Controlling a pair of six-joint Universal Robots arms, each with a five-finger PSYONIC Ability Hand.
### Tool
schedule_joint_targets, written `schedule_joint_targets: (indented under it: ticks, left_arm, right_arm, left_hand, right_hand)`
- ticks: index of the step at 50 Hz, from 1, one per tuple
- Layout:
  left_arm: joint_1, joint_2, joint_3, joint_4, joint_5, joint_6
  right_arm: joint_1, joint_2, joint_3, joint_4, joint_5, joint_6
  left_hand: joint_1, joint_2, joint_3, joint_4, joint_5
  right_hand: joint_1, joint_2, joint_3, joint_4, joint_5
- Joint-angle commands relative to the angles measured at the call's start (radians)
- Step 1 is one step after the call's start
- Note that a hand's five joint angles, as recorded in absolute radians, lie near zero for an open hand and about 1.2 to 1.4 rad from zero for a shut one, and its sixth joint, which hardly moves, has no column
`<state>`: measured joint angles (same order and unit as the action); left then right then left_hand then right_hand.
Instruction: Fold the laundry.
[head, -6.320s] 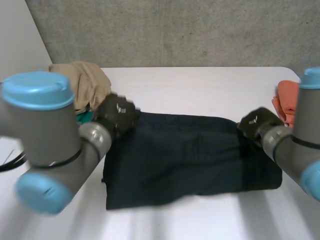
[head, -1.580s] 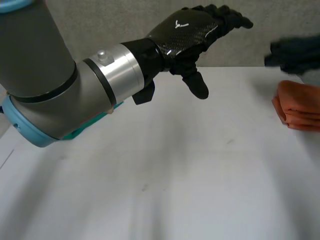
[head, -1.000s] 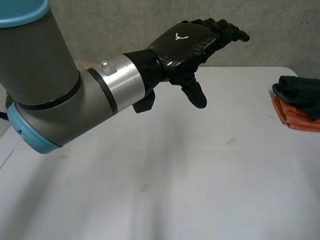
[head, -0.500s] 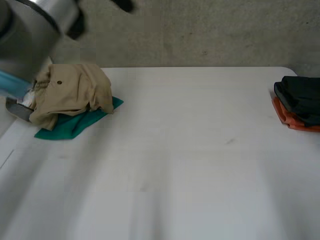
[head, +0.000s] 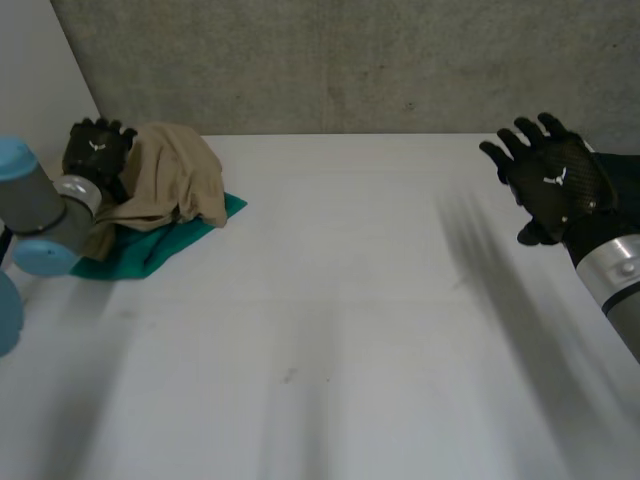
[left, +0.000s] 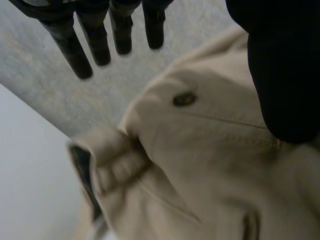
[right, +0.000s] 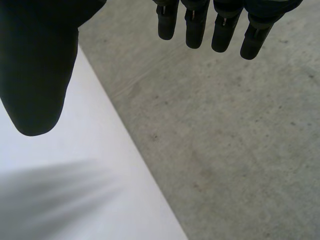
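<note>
Bench: the white bench (head: 330, 330) is bare in front. I judge this the best place to spread the next piece.
Right robot hand: the right robot hand (head: 553, 180) is raised over the bench's right side. Its fingers (right: 192, 30) are straight and apart and hold nothing. It should probably wait, then take a second corner once the garment is drawn out.
Green cloth: the green cloth (head: 150, 250) lies flat under the heap at the far left. Lifting rather than dragging should leave it behind.
Beige garment: the beige garment (head: 170, 180) is crumpled on top of the green cloth. A button (left: 184, 99) and a thick rolled edge face the left palm.
Left robot hand: the left robot hand (head: 95, 150) is at the heap's far-left side. Its fingers (left: 95, 45) are straight, its thumb (left: 282, 75) is apart, and nothing is clasped. A firm pinch on the rolled edge near the button looks best, as it catches one layer only.
Wall: the grey wall (head: 350, 60) is close behind, so the pull should come forward.
</note>
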<state>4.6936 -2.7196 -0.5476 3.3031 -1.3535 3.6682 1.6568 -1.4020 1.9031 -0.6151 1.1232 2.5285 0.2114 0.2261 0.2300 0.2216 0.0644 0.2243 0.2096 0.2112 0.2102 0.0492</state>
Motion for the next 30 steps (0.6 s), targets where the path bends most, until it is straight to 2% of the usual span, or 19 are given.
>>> schedule_joint_targets:
  ticks: [1, 6, 8, 11, 16, 20, 26, 30]
  left_arm:
    - [-0.004, -0.078, 0.084, 0.024, -0.013, -0.004]
    - [-0.049, 0.024, 0.069, 0.019, -0.078, -0.007]
    - [-0.082, 0.134, 0.019, 0.013, -0.130, -0.016]
    - [-0.112, 0.249, -0.066, 0.016, -0.148, -0.027]
    - [-0.235, 0.558, -0.240, 0.018, -0.138, -0.156]
    - [-0.340, 0.696, -0.331, 0.007, -0.116, -0.287]
    - [-0.483, 0.747, -0.431, -0.056, -0.084, -0.405]
    - [-0.627, 0.655, -0.479, -0.112, -0.093, -0.438]
  right_arm:
    - [-0.015, 0.001, 0.044, 0.000, 0.001, -0.037]
    - [-0.019, -0.009, 0.057, 0.000, 0.001, -0.039]
    - [-0.019, -0.011, 0.059, 0.000, 0.003, -0.037]
    - [-0.019, -0.014, 0.062, 0.000, 0.009, -0.037]
    - [-0.017, -0.032, 0.067, 0.001, 0.035, -0.027]
    - [-0.014, -0.038, 0.077, 0.001, 0.050, -0.025]
    - [-0.012, -0.071, 0.080, 0.006, 0.087, -0.022]
    - [-0.019, -0.081, 0.073, 0.032, 0.127, -0.022]
  left_hand:
    - [1.180, 1.165, 1.161, 1.170, 1.152]
    - [1.185, 1.170, 1.166, 1.175, 1.157]
    - [1.185, 1.170, 1.166, 1.175, 1.157]
    - [1.185, 1.170, 1.166, 1.175, 1.157]
    - [1.185, 1.170, 1.166, 1.175, 1.157]
    - [1.185, 1.170, 1.166, 1.175, 1.157]
    - [1.185, 1.170, 1.166, 1.175, 1.157]
    - [1.185, 1.170, 1.166, 1.175, 1.157]
  right_hand:
    - [-0.050, -0.035, -0.037, -0.036, -0.049]
    - [-0.050, -0.035, -0.037, -0.036, -0.049]
    - [-0.050, -0.035, -0.037, -0.036, -0.049]
    - [-0.050, -0.035, -0.037, -0.036, -0.049]
    - [-0.050, -0.035, -0.037, -0.036, -0.049]
    - [-0.050, -0.035, -0.037, -0.036, -0.049]
    - [-0.050, -0.035, -0.037, -0.036, -0.049]
    - [-0.050, -0.035, -0.037, -0.036, -0.049]
